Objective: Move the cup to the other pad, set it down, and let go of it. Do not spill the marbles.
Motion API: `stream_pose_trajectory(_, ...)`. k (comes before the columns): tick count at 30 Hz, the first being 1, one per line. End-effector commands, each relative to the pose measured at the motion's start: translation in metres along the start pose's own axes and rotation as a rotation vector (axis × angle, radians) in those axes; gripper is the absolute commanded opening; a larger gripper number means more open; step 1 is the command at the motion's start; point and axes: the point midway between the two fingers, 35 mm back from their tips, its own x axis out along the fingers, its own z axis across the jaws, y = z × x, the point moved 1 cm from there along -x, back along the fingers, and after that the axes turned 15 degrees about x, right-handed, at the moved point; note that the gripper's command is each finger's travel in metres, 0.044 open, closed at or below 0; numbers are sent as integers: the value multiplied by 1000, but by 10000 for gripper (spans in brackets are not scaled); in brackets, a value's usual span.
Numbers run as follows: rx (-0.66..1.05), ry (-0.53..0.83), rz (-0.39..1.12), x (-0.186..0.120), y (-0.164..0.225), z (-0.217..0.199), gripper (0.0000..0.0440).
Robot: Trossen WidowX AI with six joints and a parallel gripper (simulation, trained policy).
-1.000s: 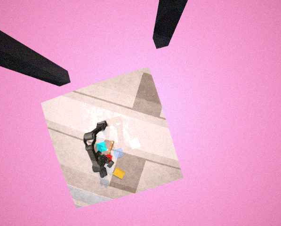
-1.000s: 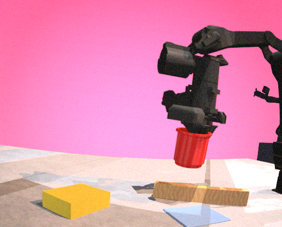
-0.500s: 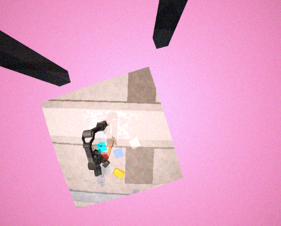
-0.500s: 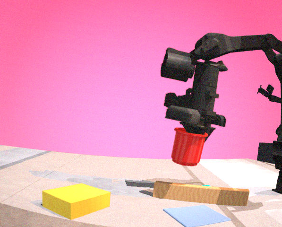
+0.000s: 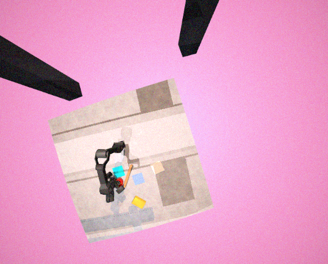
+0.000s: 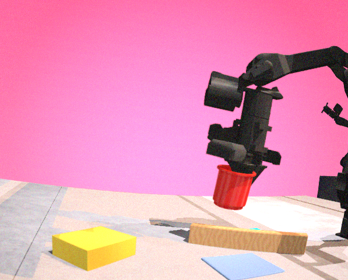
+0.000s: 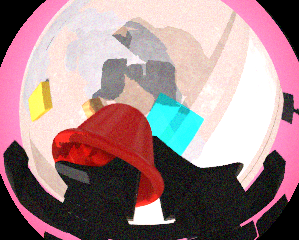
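1. The outside view shows open space between the red cup [image 5: 119, 181] [image 6: 232, 189] [image 7: 121, 132] and the table [image 5: 93, 196] [image 6: 122, 207] [image 7: 239, 60], which the top view cannot show; the top view shows the whole cyan pad [image 5: 118, 171] [image 6: 255, 228] [image 7: 175, 124], while outside only a sliver peeps over the wooden bar [image 5: 128, 176] [image 6: 246, 239] [image 7: 92, 108]; the blue pad [image 5: 138, 178] [image 6: 242, 266] lies on the bar's other side, near the yellow block [image 5: 138, 202] [image 6: 92, 247] [image 7: 40, 101].
2. The pincer [image 6: 248, 173] [image 7: 149, 210] is closed on the cup's wall near the rim; the cup hangs below it, held up in the air on the cyan pad's side of the bar, over neither pad.
3. The cup is ribbed, lipped and slightly tilted (its marbles, if any, are hard to make out).
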Motion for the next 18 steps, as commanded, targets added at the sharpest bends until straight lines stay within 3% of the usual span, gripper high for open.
stream_pose_trajectory(1, 9, -4, -3, 4, -2, -5, 0)
stream_pose_trajectory(18, 61, 5, -5, 38, 4, -37, 0)
